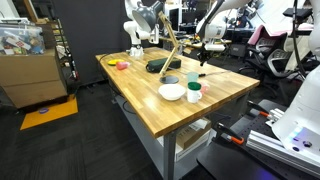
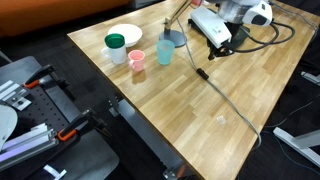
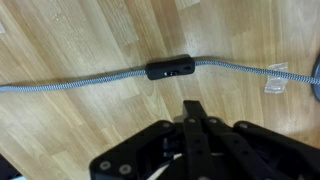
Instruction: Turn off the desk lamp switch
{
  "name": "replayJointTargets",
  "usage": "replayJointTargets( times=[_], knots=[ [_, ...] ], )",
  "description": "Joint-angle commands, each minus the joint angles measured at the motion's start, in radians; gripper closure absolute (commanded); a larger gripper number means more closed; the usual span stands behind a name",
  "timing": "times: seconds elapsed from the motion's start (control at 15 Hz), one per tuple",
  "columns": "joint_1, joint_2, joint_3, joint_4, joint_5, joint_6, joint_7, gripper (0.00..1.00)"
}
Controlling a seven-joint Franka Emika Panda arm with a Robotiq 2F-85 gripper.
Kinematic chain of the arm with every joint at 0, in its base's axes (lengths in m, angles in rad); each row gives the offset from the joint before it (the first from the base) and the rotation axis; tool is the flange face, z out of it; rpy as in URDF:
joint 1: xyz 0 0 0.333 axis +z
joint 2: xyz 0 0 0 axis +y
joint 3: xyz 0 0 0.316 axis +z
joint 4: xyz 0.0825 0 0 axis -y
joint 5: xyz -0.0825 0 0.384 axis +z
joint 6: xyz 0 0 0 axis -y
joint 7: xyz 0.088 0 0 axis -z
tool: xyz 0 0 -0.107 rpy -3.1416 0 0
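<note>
The desk lamp has a dark flat base (image 2: 172, 40) and a thin tan slanted arm (image 1: 170, 40). A braided cable (image 3: 70, 82) runs from it across the wooden table and carries a black inline switch (image 3: 170, 69), which also shows in an exterior view (image 2: 202, 73). My gripper (image 3: 195, 108) is shut and empty. In the wrist view its tips hover just short of the switch, not touching it. In an exterior view the gripper (image 2: 213, 52) hangs above the cable beside the lamp base.
A white bowl (image 2: 127, 33) with a white and green mug (image 2: 116, 41), a pink cup (image 2: 137, 60) and a blue cup (image 2: 164, 53) stand near the lamp. Clear tape (image 3: 275, 80) holds the cable down. Table edges (image 2: 150, 125) lie close by.
</note>
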Motion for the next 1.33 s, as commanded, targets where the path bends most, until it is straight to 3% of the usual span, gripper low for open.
replayJointTargets(
  times=[0.0,0.4,0.47,0.53,0.6,0.67,0.93,1.27],
  knots=[
    [0.027,-0.138,-0.027,-0.168,-0.036,0.089,0.034,1.00],
    [0.060,-0.388,-0.080,-0.409,-0.115,0.165,0.054,1.00],
    [0.062,-0.426,-0.093,-0.448,-0.138,0.174,0.053,0.94],
    [0.055,-0.473,-0.101,-0.490,-0.152,0.168,0.031,0.72],
    [0.048,-0.401,-0.085,-0.398,-0.119,0.117,0.035,0.69],
    [0.049,-0.428,-0.092,-0.423,-0.123,0.116,0.035,0.93],
    [0.053,-0.407,-0.087,-0.412,-0.123,0.116,0.036,0.69],
    [0.052,-0.402,-0.087,-0.405,-0.124,0.116,0.036,0.69]
  ],
)
